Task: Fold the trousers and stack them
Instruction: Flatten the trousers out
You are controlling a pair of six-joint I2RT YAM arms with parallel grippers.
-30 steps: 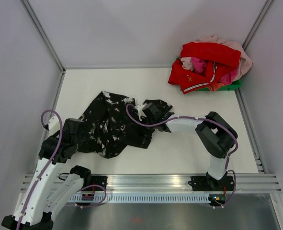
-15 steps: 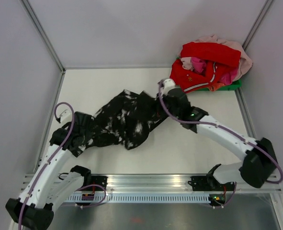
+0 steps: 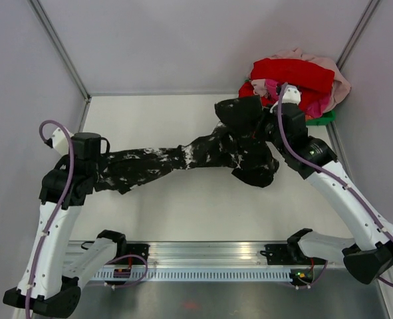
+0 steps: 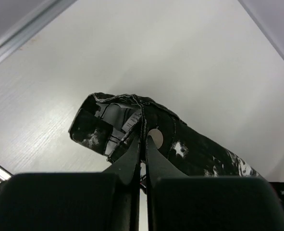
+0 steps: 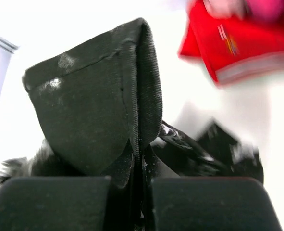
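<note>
Trousers of long black fabric with white bleach-like blotches [image 3: 149, 166] run as a narrow band across the middle of the white table [image 3: 183, 212], from the left side to the far right. A loose clump sags on the near side at the right end. The two arms hold the ends well apart, probably to draw the bunched cloth out to its full length so the legs can be laid flat before any fold. No fold is made yet.

The left gripper [image 4: 142, 139] is clenched on a stitched edge at the left end of the trousers. Its fingers meet on the seam, and the rolled end of the cloth shows a pale lining just beyond them. The right gripper [image 5: 141, 154] is also pinched tight, with a doubled flap of the black cloth standing up above its fingers.

Just beyond the right gripper, in the far right corner, a red garment with white trim [image 3: 292, 73] and pink clothes [image 3: 336, 80] are heaped on a green tray [image 3: 324, 119]. They lie very near the lifted end of the trousers, so a snag is possible.
</note>
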